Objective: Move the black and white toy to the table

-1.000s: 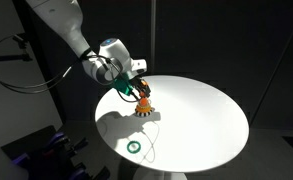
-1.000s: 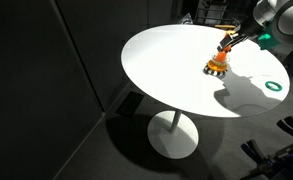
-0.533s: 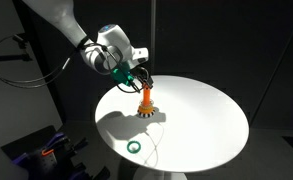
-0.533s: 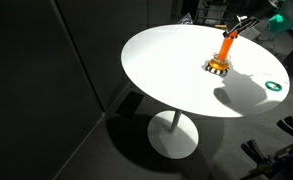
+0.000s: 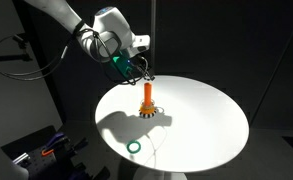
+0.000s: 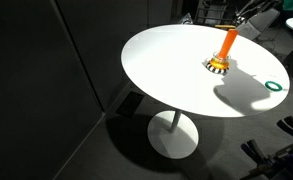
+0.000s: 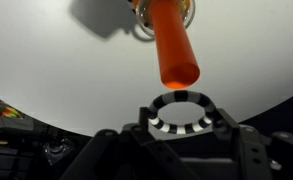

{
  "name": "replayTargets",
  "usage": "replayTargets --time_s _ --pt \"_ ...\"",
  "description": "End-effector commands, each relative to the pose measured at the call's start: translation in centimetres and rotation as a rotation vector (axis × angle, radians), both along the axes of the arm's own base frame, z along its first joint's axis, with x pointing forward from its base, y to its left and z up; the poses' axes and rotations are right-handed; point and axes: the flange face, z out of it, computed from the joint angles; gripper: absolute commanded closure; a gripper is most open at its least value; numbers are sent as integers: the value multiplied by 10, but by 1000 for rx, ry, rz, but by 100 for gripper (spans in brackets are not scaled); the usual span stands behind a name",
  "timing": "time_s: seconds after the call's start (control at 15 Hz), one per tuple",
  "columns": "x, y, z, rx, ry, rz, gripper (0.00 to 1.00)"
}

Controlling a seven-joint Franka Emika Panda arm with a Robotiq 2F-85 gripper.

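Black and white toy (image 7: 182, 111) clamped in pincer (image 5: 138, 70); arm hovers above orange peg (image 5: 146, 98).

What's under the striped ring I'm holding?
The orange peg, upright on the white table, its tip just clear of the striped ring in the gripper. The peg's base can be seen in the outside views, orange with black and white stripes around it.

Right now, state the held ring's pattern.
The ring has alternating black and white stripes, clearest in the wrist view.
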Motion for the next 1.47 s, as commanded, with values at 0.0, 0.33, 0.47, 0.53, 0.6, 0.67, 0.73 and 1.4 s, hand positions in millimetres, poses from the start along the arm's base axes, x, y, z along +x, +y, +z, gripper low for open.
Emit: replayTargets --time_s 0.0,0.33,0.47,0.53,0.6,0.67,0.73,1.4 --pt "0 -32 11 31 13 -107 59" --pt "-3 -81 3 15 44 -234 59" --pt "-8 -94 -5 -7 84 -262 59" --pt "-10 -97 -10 -14 110 -269 59" --pt "-13 -99 -19 -25 145 -265 59" --pt "-15 -99 -25 -30 177 -260 59" --pt "-19 -96 -32 -28 222 -245 59" --pt "-28 -87 -79 -31 498 -192 7"
